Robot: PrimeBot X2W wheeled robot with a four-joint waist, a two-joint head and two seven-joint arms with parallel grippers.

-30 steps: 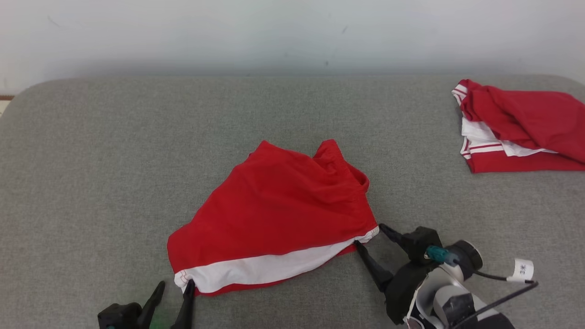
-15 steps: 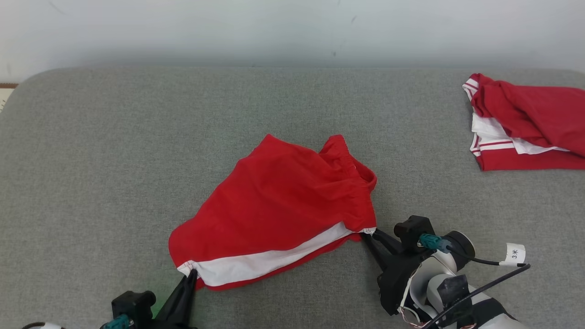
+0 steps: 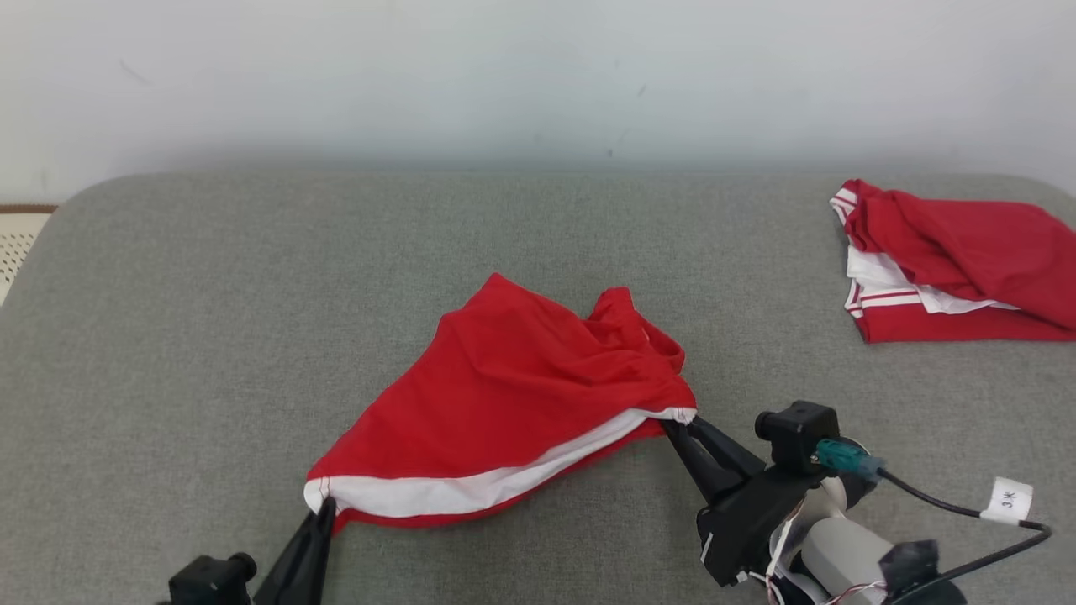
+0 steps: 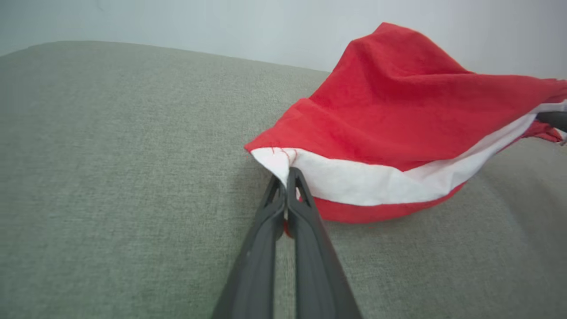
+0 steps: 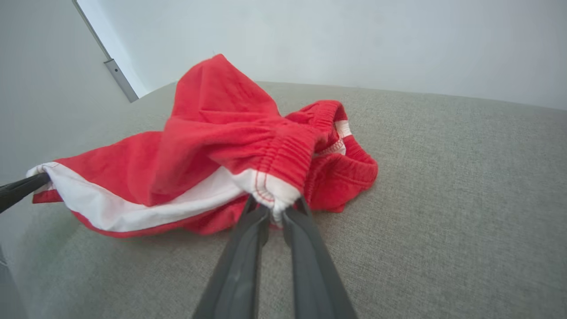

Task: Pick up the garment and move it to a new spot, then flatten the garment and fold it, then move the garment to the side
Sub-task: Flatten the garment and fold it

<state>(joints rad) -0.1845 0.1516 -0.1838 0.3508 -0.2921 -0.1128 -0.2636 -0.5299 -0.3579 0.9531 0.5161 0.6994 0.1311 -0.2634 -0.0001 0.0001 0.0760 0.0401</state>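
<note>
Found left tool (image 4: 285,175) closed tight on white hem corner of red shorts (image 3: 521,378). Found right tool (image 5: 277,208) pinching waistband corner. Noted shorts mid grey surface (image 3: 210,336). Noted garment (image 3: 967,252), apparently folded, at far right, well apart.

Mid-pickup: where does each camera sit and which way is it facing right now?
Head view: on the robot's head, looking forward and down at the grey cushion, red shorts and jersey; left gripper lower left, right gripper lower right.
Left wrist view: on the left wrist, looking along its shut fingers at the shorts' white corner.
Right wrist view: on the right wrist, looking along its fingers at the shorts' waistband end.
Shared: each wrist view catches the other gripper's fingertip across the shorts.
</note>
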